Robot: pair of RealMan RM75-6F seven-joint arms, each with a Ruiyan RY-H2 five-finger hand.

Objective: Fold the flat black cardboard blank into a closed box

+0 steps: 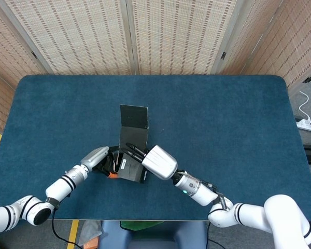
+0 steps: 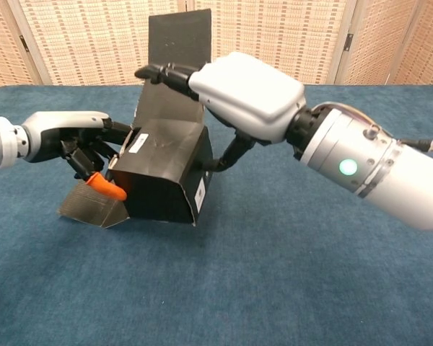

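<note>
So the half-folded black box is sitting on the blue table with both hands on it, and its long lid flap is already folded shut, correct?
Not quite. The box does sit on the blue table with the left hand and right hand on it, but the lid flap is not shut; the chest view shows it standing open behind the box.

open table [image 1: 238, 119] right (box [image 2: 162, 173] left-centre)

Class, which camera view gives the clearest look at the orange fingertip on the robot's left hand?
The chest view. There the orange fingertip shows side-on, pressed against the black box beside a flap lying on the table. In the head view it is only a small orange speck, mostly hidden between the left hand and the box.
</note>
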